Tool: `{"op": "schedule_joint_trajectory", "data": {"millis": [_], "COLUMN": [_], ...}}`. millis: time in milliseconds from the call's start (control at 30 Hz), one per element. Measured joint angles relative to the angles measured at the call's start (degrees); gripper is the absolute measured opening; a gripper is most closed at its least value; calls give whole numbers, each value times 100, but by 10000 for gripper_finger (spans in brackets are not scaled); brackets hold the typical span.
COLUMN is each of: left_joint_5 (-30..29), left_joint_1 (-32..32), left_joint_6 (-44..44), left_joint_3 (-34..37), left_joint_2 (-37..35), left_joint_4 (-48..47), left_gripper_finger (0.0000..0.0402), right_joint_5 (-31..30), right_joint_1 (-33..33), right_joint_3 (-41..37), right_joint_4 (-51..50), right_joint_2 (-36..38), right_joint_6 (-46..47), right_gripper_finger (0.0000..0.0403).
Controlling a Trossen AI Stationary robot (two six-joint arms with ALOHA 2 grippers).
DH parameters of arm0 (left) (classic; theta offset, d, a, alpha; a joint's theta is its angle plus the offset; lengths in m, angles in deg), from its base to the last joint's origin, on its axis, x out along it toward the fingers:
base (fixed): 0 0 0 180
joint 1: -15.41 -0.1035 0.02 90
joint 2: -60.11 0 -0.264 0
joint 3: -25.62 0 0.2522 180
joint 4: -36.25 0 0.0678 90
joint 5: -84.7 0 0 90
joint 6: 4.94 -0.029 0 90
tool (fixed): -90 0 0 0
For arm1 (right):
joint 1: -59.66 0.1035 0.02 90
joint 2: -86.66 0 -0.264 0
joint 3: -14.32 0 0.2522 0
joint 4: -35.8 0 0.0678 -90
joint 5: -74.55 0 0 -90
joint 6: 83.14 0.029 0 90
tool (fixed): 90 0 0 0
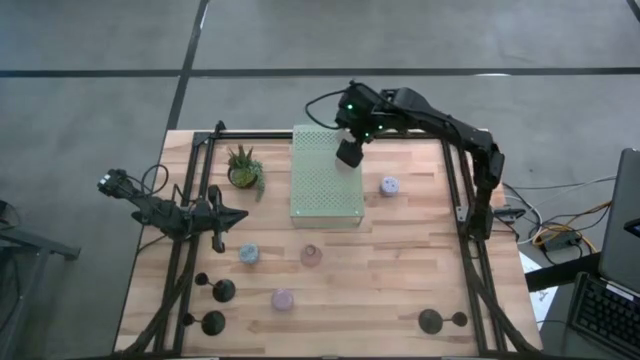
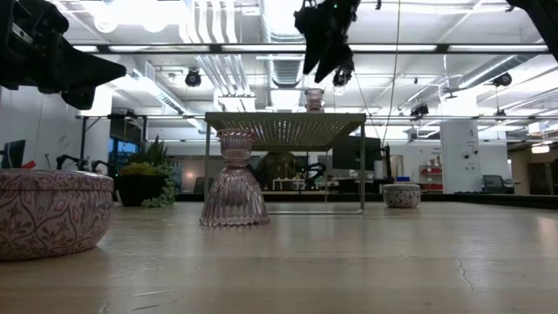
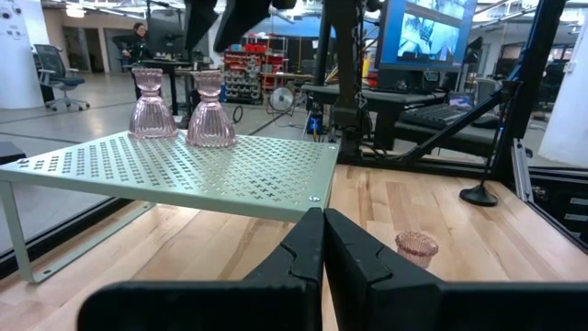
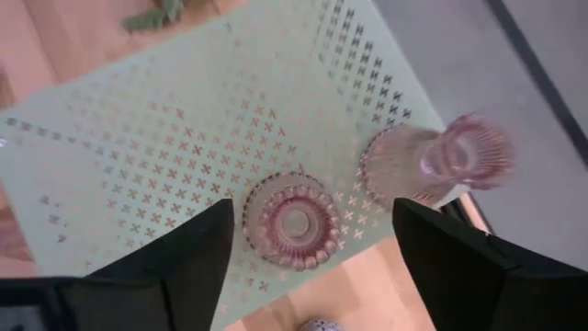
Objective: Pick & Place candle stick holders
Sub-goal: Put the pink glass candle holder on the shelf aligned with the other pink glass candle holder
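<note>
1. Nearest the front edge of the table point(image 1: 400, 290) stand three black holders: two at the left point(image 1: 222, 291) point(image 1: 212, 323) and one at the right point(image 1: 430, 320), with a lavender holder point(image 1: 283, 298) between them.
2. A little farther in are a blue holder point(image 1: 248, 254) and a pink holder point(image 1: 311, 256), both still on the wood. The left gripper point(image 1: 222, 240) waits beside the blue one with its jaws closed and empty.
3. Past them stands the green board point(image 1: 325, 190) on thin legs, with a plant point(image 1: 243, 168) to its left and another pastel holder point(image 1: 388, 185) to its right.
4. On the far part of the board two pink holders stand close together, one point(image 4: 294, 221) directly under the right gripper point(image 4: 308, 239) and the second point(image 4: 432, 161) just beside it, near the board's edge.
5. The right gripper hangs above the first one with its jaws open wide; the holder sits between the fingers point(image 4: 184, 248) and below them, not touched. I judge it is already placed and released.
6. What could go wrong: if the gripper leaves sideways and not straight up, a finger can catch the rim and tip the holder into its neighbour, and that one can fall off the board because it stands so near the edge.
7. Also the holders look like glass, so a knock may break one.
8. Most of the holders are still on the table, so the task seems at an early stage.
</note>
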Motion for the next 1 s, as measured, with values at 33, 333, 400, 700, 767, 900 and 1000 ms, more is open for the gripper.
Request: {"op": "schedule_joint_trajectory", "data": {"millis": [33,333,400,700,767,900,1000], "left_joint_5": [-1,-1,0,1,-1,0,-1], "left_joint_1": [2,-1,0,0,2,2,2], "left_joint_6": [0,0,0,0,0,1,0], "left_joint_3": [0,0,0,0,0,0,0], "left_joint_2": [0,0,1,0,0,0,0], "left_joint_4": [-1,1,0,0,1,1,-1], "left_gripper_finger": [14,14,14,14,14,14,14], "right_joint_5": [-1,-10,-19,-135,-133,-130,-133], "right_joint_1": [19,524,717,1783,2042,2499,2791], "right_joint_3": [39,181,183,173,164,107,85], "right_joint_4": [-1,9,10,222,316,587,696], "right_joint_2": [41,352,375,370,368,264,71], "right_joint_6": [1,12,12,-69,-52,-53,-55], "right_gripper_finger": [300,314,311,302,303,306,306]}}
